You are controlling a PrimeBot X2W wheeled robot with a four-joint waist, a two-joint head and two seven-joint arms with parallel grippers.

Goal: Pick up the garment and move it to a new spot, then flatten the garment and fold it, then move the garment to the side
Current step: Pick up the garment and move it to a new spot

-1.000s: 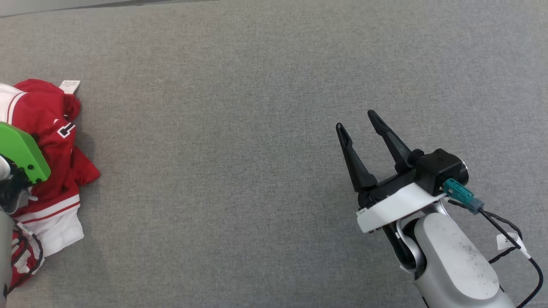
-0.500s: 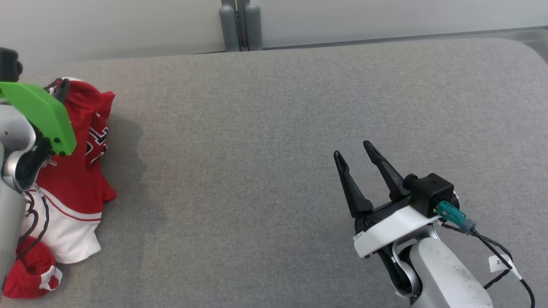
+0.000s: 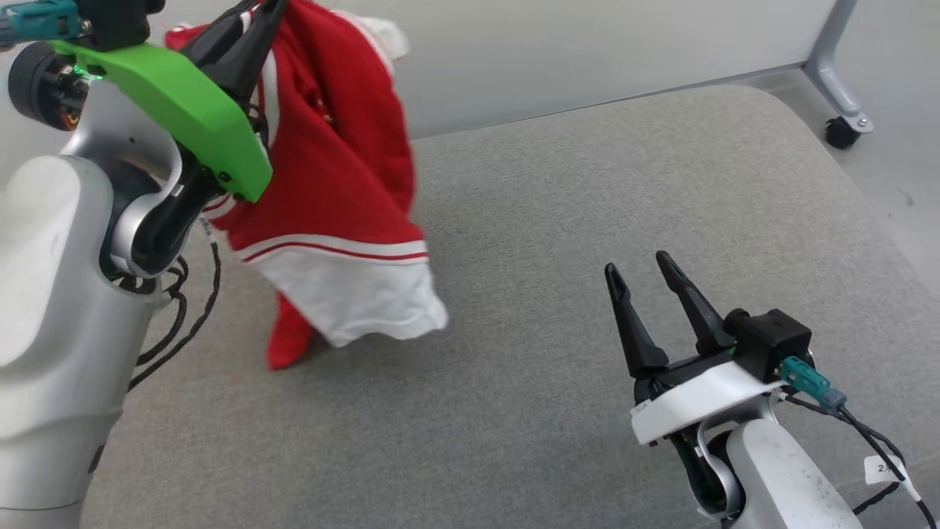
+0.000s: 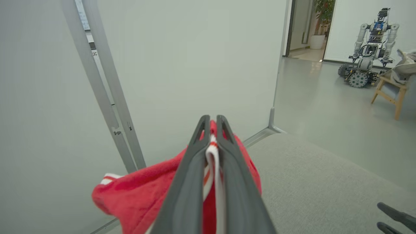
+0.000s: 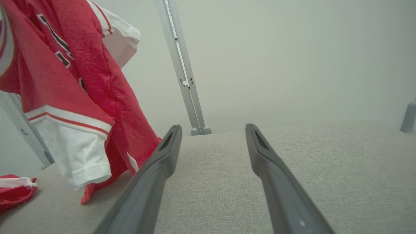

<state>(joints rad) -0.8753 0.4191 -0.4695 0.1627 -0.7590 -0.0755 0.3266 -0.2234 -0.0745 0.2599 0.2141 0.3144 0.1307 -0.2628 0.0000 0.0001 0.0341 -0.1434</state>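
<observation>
The garment (image 3: 345,147) is a red jersey with white bands and a white sleeve. It hangs from my left gripper (image 3: 268,6), which is raised at the upper left and shut on the garment's white-striped edge (image 4: 213,149). Its lowest red tip (image 3: 286,353) touches the grey table (image 3: 587,184). In the left wrist view my left gripper (image 4: 211,118) clamps the fabric with red cloth (image 4: 136,191) bunched below. My right gripper (image 3: 636,264) is open and holds nothing, low over the table at the right. In the right wrist view it (image 5: 213,127) points past the hanging garment (image 5: 65,65).
A pale partition with a metal post (image 5: 182,65) stands behind the table. A wheeled frame leg (image 3: 841,132) is at the far right corner. A red and white piece of cloth (image 5: 13,191) lies on the table's left. Another robot (image 4: 367,22) and a wooden chair (image 4: 393,94) stand farther off.
The head camera has shifted. My left gripper has lifted the garment off the table's left side, so it now hangs high. The right gripper has stayed open in about the same place.
</observation>
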